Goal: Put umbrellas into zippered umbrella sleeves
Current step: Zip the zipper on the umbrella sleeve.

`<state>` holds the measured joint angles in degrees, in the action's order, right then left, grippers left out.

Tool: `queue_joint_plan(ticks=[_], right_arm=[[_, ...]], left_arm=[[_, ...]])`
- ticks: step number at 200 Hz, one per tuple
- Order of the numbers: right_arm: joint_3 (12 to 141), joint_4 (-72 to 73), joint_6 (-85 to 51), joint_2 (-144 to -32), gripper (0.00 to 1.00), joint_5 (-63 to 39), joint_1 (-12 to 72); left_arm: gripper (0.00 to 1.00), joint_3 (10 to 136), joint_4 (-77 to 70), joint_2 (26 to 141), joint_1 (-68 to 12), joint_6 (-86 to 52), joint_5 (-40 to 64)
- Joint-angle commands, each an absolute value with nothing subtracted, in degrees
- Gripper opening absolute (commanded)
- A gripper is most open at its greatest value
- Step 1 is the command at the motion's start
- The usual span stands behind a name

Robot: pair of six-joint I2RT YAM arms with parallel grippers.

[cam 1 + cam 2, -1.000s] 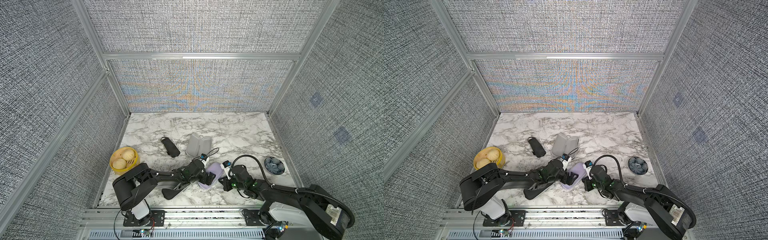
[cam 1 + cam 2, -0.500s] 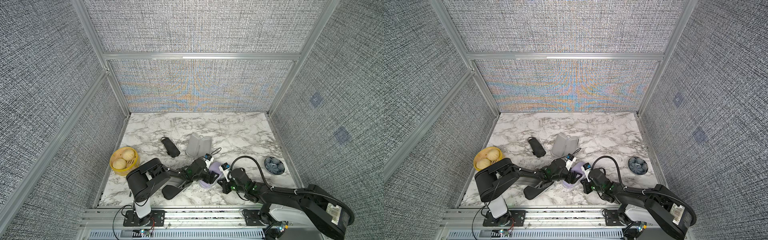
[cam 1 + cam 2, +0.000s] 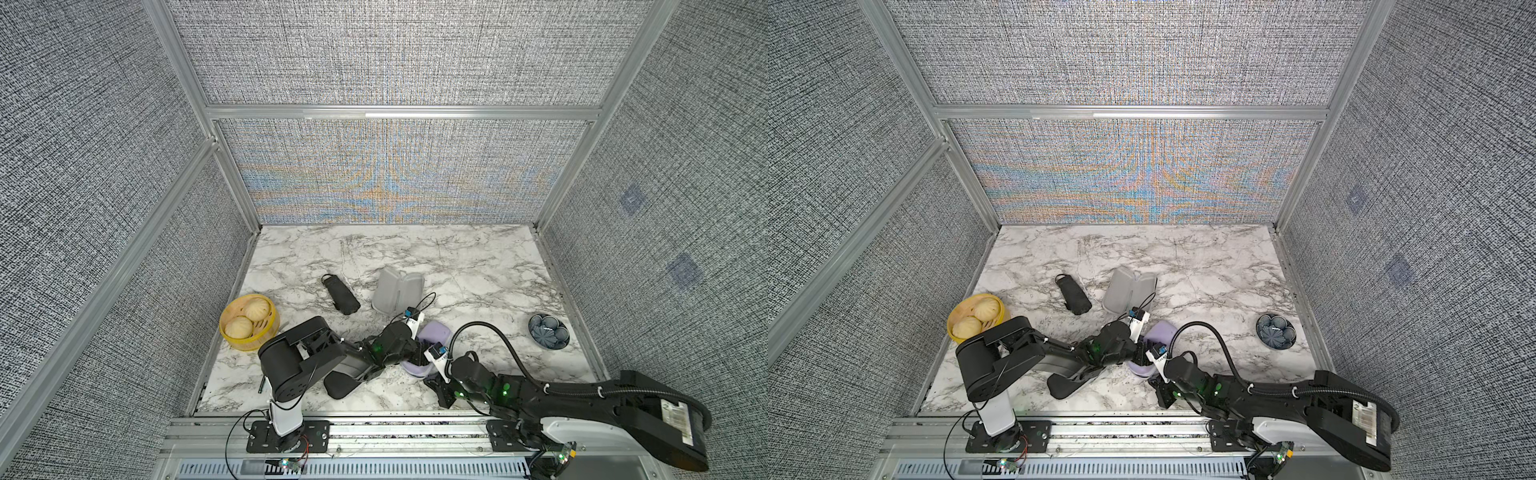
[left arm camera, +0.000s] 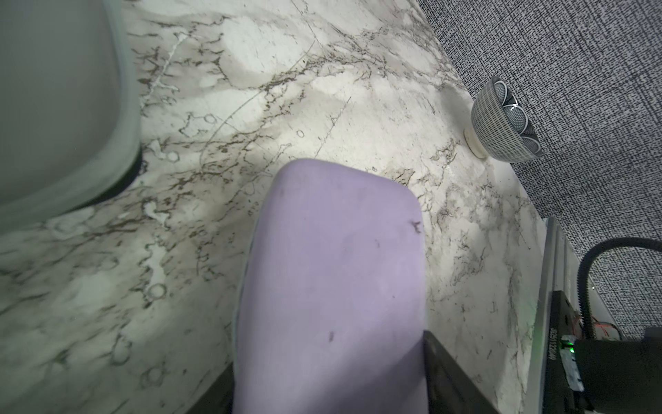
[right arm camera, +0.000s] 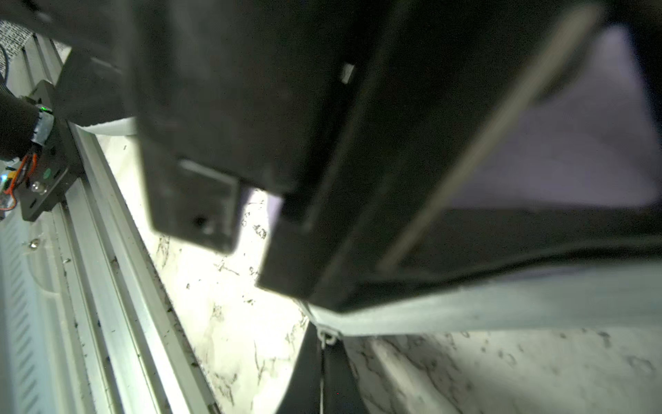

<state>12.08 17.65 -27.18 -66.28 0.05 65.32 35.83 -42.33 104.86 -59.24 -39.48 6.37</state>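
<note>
A lavender zippered sleeve (image 3: 434, 334) (image 3: 1162, 332) lies near the table's front, closed, its contents hidden. My left gripper (image 4: 329, 362) is shut on it, with a finger (image 4: 444, 372) pressed against each long side. My right gripper (image 5: 322, 362) sits at the sleeve's near end (image 3: 432, 380), shut on its small metal zip pull (image 5: 327, 337). A black umbrella (image 3: 340, 294) (image 3: 1073, 296) lies further back. Beside it a sleeve (image 3: 395, 289) (image 3: 1127, 289) stands open, showing grey lining. A black sleeve (image 3: 340, 384) (image 3: 1063, 384) lies partly under my left arm.
A yellow basket (image 3: 266, 332) with two buns stands at the left edge. A blue patterned bowl (image 3: 548, 330) (image 4: 505, 123) sits at the right, near the wall. The metal front rail (image 5: 107, 286) runs close by my right gripper.
My left gripper's jaws have closed in onto the lavender sleeve, and the left arm's shoulder has swung right. The right gripper has shifted slightly left, staying shut.
</note>
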Motion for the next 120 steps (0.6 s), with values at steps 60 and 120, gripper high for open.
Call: queue_joint_plan(ticks=[60,120], right_arm=[[17.62,27.21,-32.29,-78.6,0.0,3.25,72.5],[11.87,14.81,-34.0,-67.05,0.0,7.03,69.41]], left_arm=[[0.61,31.78,-47.7,104.69,-60.93,-43.37,-2.9],[0.85,27.54,-46.32,97.31,-61.67,-42.97,-5.87]])
